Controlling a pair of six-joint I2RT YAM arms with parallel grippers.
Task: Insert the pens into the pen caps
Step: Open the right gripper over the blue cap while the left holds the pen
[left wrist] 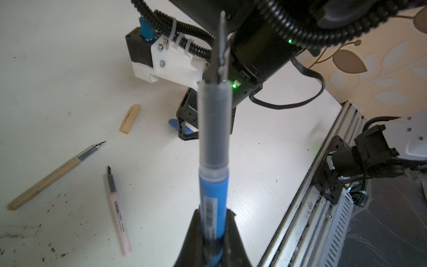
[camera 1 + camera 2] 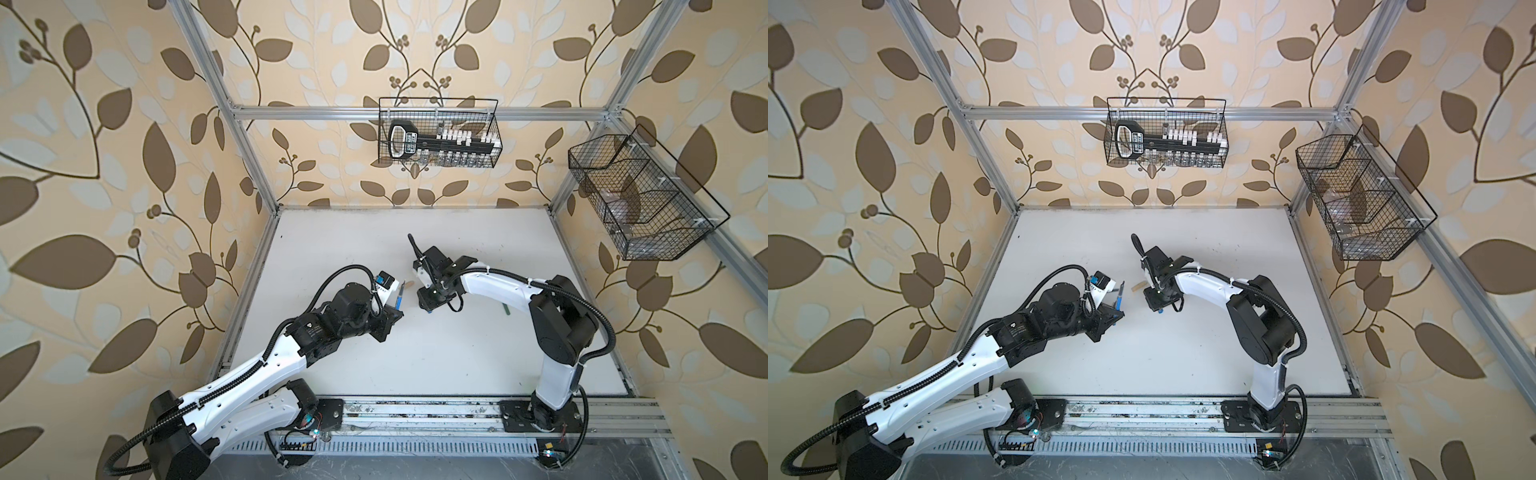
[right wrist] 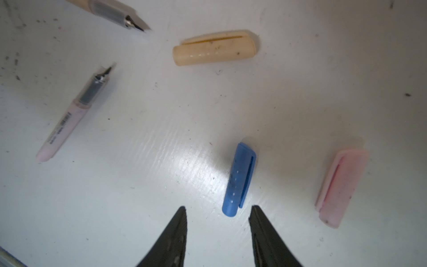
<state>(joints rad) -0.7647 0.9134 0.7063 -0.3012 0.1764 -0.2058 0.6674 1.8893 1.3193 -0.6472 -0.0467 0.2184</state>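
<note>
In both top views two arms meet over the white table (image 2: 415, 365). The left gripper (image 2: 400, 308) is clamped on one blue pen (image 2: 401, 296), held off the table. The right gripper (image 2: 428, 306) points down just beside it, its jaws hidden under its own body. One tan cap (image 2: 409, 284) lies between the two grippers. In a top view one green sliver (image 2: 507, 309) shows behind the right arm, too small to tell pen from cap. Two wire baskets hang on the frame, one at the back (image 2: 384, 124) and one on the right (image 2: 656, 245); their contents are hard to make out. The left wrist view shows three pens: the blue one gripped by its barrel and blurred up close, plus a tan pen (image 1: 46, 180) and a pink pen (image 1: 117, 208) lying apart on the table. It also shows two caps: the tan one, and a blue cap (image 1: 173, 122) mostly hidden behind the right gripper. The right wrist view shows three caps lying apart: tan, blue and a pink cap (image 3: 342, 187). It also shows two pens, the pink whole and the tan cut off at the edge. The right jaws stand moderately apart and hold nothing, with the blue cap's end just ahead of the tips.
</note>
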